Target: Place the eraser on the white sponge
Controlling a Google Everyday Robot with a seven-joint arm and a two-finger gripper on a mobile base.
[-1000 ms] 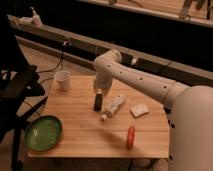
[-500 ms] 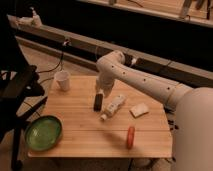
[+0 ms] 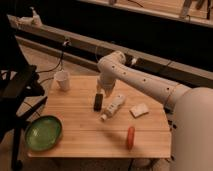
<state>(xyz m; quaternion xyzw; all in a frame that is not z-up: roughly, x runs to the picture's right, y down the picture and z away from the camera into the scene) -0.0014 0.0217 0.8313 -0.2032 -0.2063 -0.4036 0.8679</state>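
Claw (image 3: 101, 92) sat well above table, near eraser (image 3: 98, 102); open or closed, could not tell. Eraser looked light, stiff; best pinched across narrow sides. Sponge (image 3: 139, 110) soft.

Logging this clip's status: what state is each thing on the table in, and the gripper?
gripper: well above the table, near the eraser.
eraser: resting on the table, not on the white sponge.
white sponge: flat, nothing on it.
white bottle: on its side.
carrot: lying flat.
paper cup: upright.
green bowl: upright, looks empty.
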